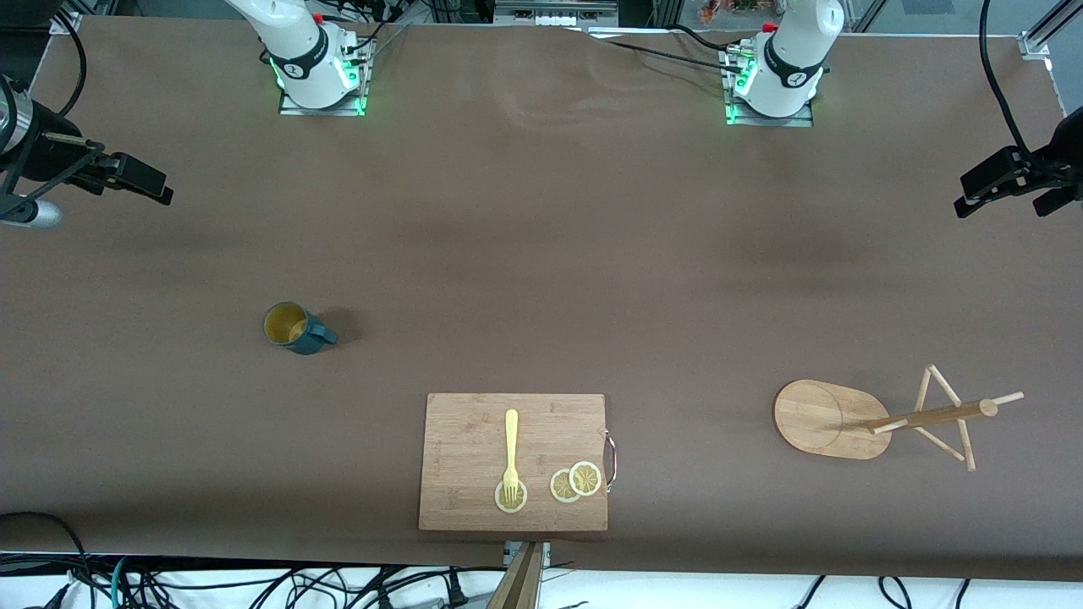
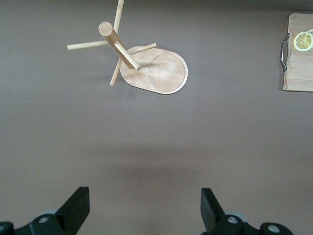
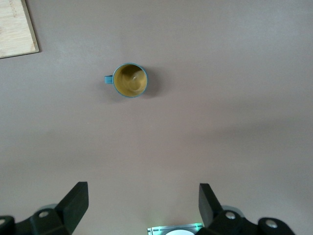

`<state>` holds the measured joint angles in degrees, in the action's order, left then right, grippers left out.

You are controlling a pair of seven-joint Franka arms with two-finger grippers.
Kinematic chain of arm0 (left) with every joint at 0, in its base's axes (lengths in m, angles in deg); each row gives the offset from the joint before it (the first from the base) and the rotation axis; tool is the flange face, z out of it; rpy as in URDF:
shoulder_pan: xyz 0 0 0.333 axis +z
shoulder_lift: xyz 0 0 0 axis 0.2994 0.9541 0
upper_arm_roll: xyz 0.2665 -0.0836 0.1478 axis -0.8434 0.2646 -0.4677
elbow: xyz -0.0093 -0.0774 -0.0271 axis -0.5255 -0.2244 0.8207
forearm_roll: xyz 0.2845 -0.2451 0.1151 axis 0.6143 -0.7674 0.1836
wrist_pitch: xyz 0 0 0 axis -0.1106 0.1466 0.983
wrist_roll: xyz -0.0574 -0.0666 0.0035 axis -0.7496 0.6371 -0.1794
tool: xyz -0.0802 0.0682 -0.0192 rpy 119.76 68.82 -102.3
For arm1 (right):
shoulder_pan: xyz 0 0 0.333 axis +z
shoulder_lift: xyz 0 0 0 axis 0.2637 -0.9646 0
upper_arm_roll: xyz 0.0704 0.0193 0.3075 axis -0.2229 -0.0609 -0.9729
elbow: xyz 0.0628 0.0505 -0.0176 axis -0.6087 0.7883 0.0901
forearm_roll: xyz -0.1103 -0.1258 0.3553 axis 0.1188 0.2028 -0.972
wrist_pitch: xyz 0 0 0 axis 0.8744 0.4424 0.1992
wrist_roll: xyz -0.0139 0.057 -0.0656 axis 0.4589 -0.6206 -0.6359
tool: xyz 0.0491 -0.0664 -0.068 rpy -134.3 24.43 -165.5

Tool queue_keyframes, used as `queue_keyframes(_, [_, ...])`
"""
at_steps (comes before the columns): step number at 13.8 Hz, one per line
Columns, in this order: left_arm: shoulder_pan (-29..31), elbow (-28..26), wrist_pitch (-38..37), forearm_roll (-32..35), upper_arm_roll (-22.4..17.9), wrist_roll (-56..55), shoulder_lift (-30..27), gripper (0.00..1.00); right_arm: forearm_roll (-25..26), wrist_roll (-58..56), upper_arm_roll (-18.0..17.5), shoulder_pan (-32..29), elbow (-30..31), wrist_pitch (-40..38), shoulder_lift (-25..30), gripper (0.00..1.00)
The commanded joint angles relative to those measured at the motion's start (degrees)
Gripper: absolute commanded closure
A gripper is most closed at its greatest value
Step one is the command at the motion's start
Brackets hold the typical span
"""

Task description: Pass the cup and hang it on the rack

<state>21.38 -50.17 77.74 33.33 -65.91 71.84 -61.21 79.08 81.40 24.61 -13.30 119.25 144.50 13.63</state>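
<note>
The dark teal cup (image 1: 294, 328) stands upright on the brown table toward the right arm's end, yellowish inside, its handle pointing toward the cutting board. It also shows in the right wrist view (image 3: 130, 81). The bamboo rack (image 1: 833, 419) stands toward the left arm's end, and shows in the left wrist view (image 2: 161, 73) with its pole and pegs. My right gripper (image 3: 142, 204) hangs high over bare table, open and empty, apart from the cup. My left gripper (image 2: 144, 208) hangs high over bare table, open and empty, apart from the rack. Both grippers show in the front view.
A wooden cutting board (image 1: 474, 440) lies near the front edge, between cup and rack, with a yellow fork (image 1: 511, 452) and lemon slices (image 1: 576, 482) on it. My black grippers (image 1: 127, 176) stick in at both table ends. Cables lie along the front edge.
</note>
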Motion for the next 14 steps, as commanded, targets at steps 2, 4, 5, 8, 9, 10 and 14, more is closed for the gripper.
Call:
queue_keyframes(2, [0.1, 1.9, -0.6, -0.2, 0.0, 1.2, 1.0, 0.00, 0.1, -0.1, -0.1, -0.1, -1.3, 0.3, -0.5, 0.00])
queue_keyframes(4, [0.2, 1.9, -0.5, -0.1, -0.1, 1.2, 1.0, 0.00, 0.1, -0.1, -0.1, -0.1, -1.3, -0.2, -0.5, 0.00])
queue_keyframes(5, [0.4, 2.0, -0.5, -0.2, -0.1, 1.2, 1.0, 0.00, 0.2, -0.1, -0.1, -0.1, -1.3, -0.2, -0.5, 0.00])
queue_keyframes(8, [0.4, 2.0, -0.5, -0.2, -0.1, 1.2, 1.0, 0.00, 0.1, -0.2, 0.0, -0.1, -1.3, -0.3, -0.6, 0.00])
queue_keyframes(9, [0.5, 1.9, -0.5, -0.2, -0.1, 1.2, 1.0, 0.00, 0.2, -0.1, 0.0, -0.1, -1.3, -0.4, -0.5, 0.00])
queue_keyframes(10, [0.4, 1.9, -0.5, -0.1, -0.1, 1.2, 1.0, 0.00, 0.3, -0.1, 0.0, -0.1, -1.3, -0.3, -0.6, 0.00])
queue_keyframes(14, [0.3, 2.0, -0.5, -0.2, -0.1, 1.2, 1.3, 0.00, 0.2, -0.1, 0.0, -0.1, -1.4, -0.4, -0.6, 0.00])
